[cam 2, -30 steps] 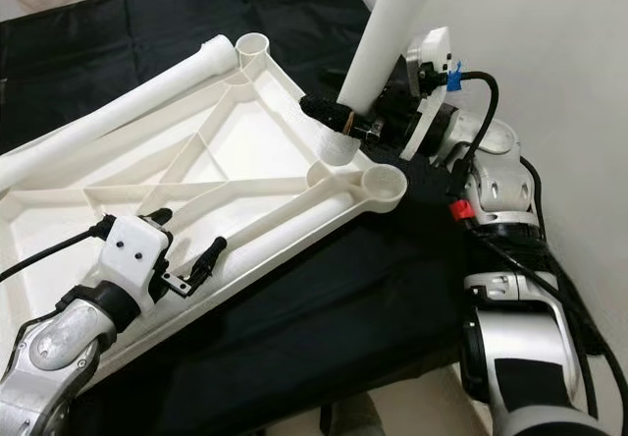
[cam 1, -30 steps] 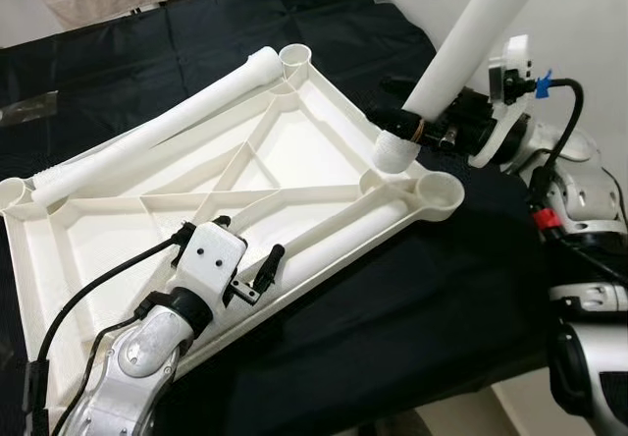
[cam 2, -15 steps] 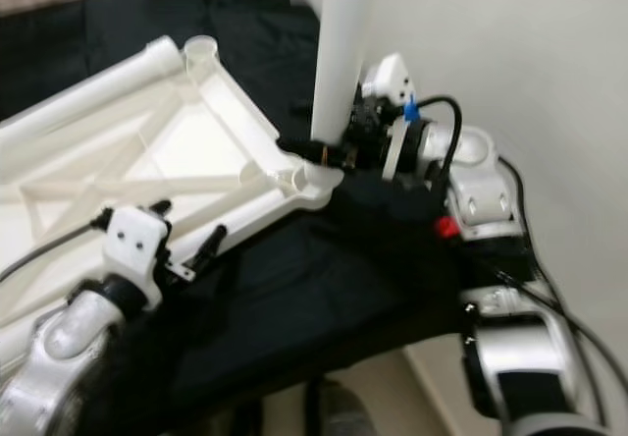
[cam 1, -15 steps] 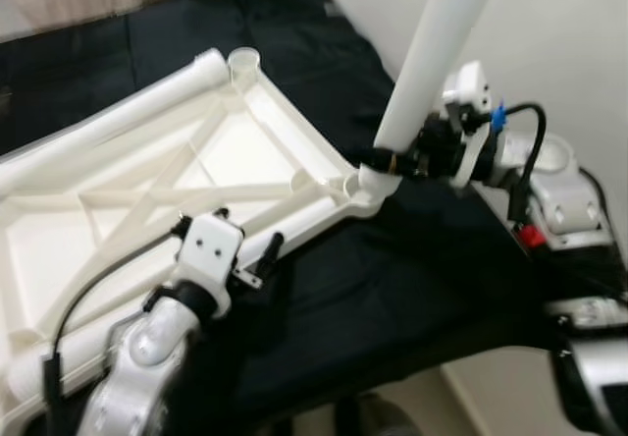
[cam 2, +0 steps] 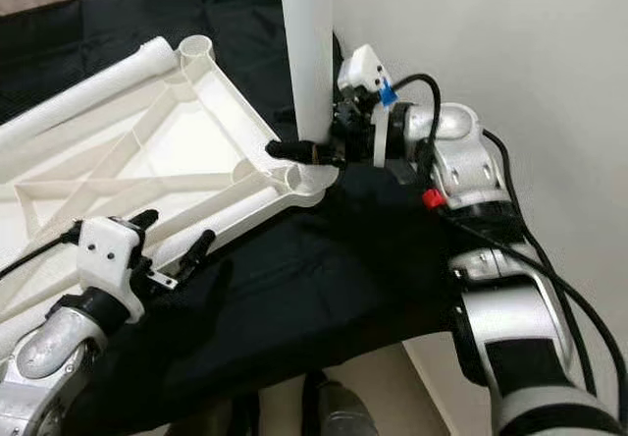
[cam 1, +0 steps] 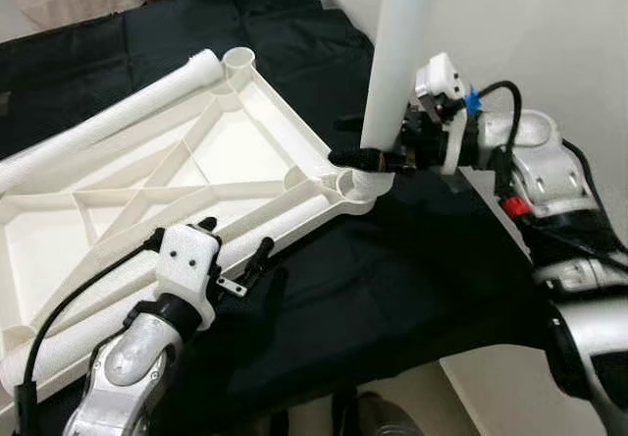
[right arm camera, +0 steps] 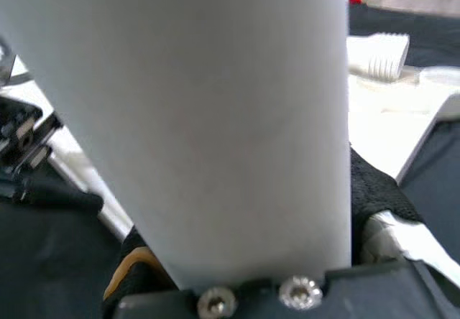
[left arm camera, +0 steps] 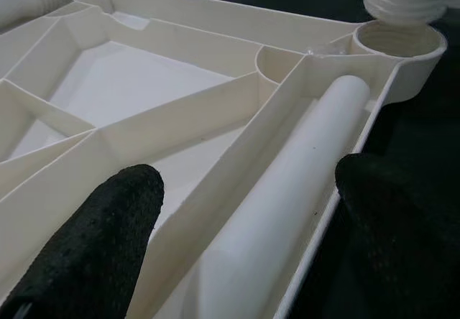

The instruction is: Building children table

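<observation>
The left pincer point(cam 1: 234, 259) hangs open over the near rim of the upturned white tabletop point(cam 1: 147, 176), which lies on the black-draped surface point(cam 1: 412, 269) and looks light, stiff and slick. The right pincer point(cam 1: 365, 159) clamps the upright leg point(cam 1: 400, 53) low, just above the corner socket point(left arm camera: 399, 40), probably the steadiest hold.

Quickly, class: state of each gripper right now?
Left gripper: open, astride the loose leg in the tabletop.
Right gripper: shut on the upright table leg.
</observation>
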Robot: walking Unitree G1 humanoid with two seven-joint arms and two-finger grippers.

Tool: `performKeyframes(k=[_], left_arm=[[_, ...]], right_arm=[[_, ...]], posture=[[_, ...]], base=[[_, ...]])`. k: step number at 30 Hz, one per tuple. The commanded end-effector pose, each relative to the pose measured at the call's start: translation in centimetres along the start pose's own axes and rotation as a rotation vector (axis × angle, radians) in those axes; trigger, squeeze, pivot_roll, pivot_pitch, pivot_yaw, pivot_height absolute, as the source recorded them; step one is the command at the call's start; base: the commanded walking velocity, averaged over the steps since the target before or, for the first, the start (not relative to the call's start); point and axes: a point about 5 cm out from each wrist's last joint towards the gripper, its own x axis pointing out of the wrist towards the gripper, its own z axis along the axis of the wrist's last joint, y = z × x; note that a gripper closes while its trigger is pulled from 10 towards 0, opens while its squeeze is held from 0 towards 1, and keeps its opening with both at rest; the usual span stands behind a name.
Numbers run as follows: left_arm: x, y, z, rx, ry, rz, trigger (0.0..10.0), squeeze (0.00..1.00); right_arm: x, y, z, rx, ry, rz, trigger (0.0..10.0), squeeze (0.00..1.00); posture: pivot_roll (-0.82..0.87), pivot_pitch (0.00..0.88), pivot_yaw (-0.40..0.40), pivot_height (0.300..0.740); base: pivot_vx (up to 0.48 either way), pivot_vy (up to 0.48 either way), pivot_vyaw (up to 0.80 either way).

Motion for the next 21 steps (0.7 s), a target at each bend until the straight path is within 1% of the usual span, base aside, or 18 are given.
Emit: performKeyframes(k=[1,3,9,11,12,14,15,16,21], left_arm=[[-0.4,0.0,-0.2,-0.007,0.019,0.004,10.0,0.00],[-0.4,-0.2,-0.1,0.008,0.016,-0.009,10.0,0.00],[-1.0,-0.9,0.1,-0.003,0.019,-0.045,10.0,0.00],[-1.4,-1.4,0.3,-0.029,0.023,-0.104,10.0,0.00],[-1.4,-1.4,0.3,-0.029,0.023,-0.104,10.0,0.00],[-2.0,-2.2,0.4,-0.060,0.028,-0.169,10.0,0.00],[-2.0,-2.2,0.4,-0.060,0.028,-0.169,10.0,0.00],[-2.3,-2.7,0.3,-0.076,0.033,-0.208,10.0,0.00],[-2.5,-3.2,0.3,-0.079,0.032,-0.246,10.0,0.00]], right_arm=[[0.5,0.0,0.3,-0.027,0.007,0.021,10.0,0.00],[0.6,-0.2,0.5,-0.030,0.008,0.020,10.0,0.00],[0.3,-0.7,1.0,-0.023,0.002,0.052,10.0,0.00],[-0.2,-0.8,1.2,-0.002,-0.009,0.101,10.0,0.00],[-0.2,-0.8,1.2,-0.002,-0.009,0.101,10.0,0.00],[-0.8,-0.7,1.0,0.024,-0.006,0.172,10.0,0.00],[-0.8,-0.7,1.0,0.024,-0.006,0.172,10.0,0.00],[-1.2,-0.7,0.9,0.034,0.002,0.198,10.0,0.00],[-1.8,-1.0,0.6,0.053,0.033,0.210,10.0,0.00]], posture=[[0.01,0.278,-0.001,0.740],[0.01,0.278,-0.001,0.740],[0.01,0.289,-0.005,0.740],[0.01,0.294,-0.003,0.740],[0.01,0.294,-0.003,0.740],[0.01,0.294,-0.003,0.740],[0.01,0.294,-0.003,0.740],[0.02,0.299,-0.001,0.740],[0.02,0.306,0.000,0.740]], base=[[0.000,0.480,0.00],[0.000,0.480,0.00],[0.000,0.000,0.00],[0.000,0.000,0.00],[0.000,0.000,0.00],[0.000,0.000,0.00],[0.000,0.000,0.00],[0.000,0.000,0.00],[0.000,0.000,0.00]])
